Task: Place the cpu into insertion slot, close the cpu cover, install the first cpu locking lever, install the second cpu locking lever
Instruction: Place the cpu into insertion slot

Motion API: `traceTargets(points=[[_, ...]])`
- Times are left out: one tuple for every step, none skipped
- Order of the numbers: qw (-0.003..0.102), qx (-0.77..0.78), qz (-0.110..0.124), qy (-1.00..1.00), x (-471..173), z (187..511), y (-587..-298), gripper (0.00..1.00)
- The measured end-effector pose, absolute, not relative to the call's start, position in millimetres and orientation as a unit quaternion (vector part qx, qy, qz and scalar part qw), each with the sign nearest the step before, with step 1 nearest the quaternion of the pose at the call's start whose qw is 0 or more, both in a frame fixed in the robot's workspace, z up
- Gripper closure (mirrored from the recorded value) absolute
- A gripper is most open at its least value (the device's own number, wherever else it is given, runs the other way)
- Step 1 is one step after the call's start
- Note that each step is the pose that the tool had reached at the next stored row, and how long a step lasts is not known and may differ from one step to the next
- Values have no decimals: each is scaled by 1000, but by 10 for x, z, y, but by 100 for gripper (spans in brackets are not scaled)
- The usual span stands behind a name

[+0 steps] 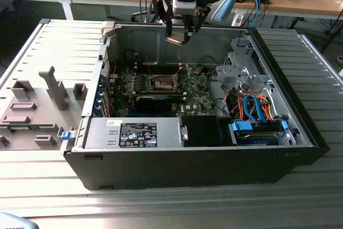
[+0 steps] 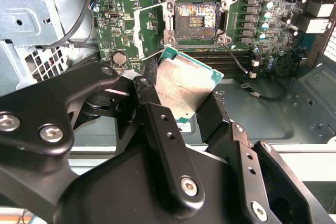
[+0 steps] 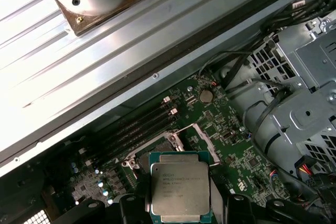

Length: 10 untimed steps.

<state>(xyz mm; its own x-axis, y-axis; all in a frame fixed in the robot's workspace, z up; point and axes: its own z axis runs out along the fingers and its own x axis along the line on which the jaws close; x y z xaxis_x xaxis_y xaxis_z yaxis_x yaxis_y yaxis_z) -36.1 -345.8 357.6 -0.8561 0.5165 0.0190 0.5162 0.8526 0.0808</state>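
Hovering over the open PC case (image 1: 187,164), the gripper (image 1: 179,36) is clamped on the cpu (image 2: 184,90), w/ one finger (image 2: 152,114) on each of two opposite edges. The chip is tilted, its pale metal face toward the second wrist cam. So step 1 is in hand: cpu carried, not yet seated.

Beyond the chip, lower and well apart, the insertion slot (image 2: 197,20) lies bare w/ its dark centre showing. The cpu cover (image 2: 137,32) stands open just beside it.

In the exterior view the gripper is at upper middle of the frame, near the case's far wall. The slot is about frame centre, on the green motherboard (image 1: 198,97).

My guess: seating calls for levelling the chip, squaring its edges to the socket rim and a gentle straight drop w/ no force, since the contacts look delicate.

Count, near to far: 1 gripper w/ 2 fingers, 1 cpu, 1 cover, 1 slot, 1 coin cell (image 2: 120,57). The locking levers I can't count for sure.
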Motion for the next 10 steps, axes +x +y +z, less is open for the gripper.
traceTargets(points=[[2, 268, 41, 962, -361, 3576, -3458, 46], [2, 269, 41, 962, -361, 3576, -3458, 46], [2, 269, 41, 962, -361, 3576, -3458, 46], [2, 269, 42, 962, -361, 3575, -3458, 46], [2, 270, 42, 962, -361, 3575, -3458, 46], [2, 270, 41, 962, -361, 3576, -3458, 46], [2, 270, 41, 962, -361, 3576, -3458, 46], [2, 270, 41, 962, -361, 3575, -3458, 46], [2, 271, 41, 962, -361, 3576, -3458, 46], [2, 271, 41, 962, -361, 3575, -3458, 46]])
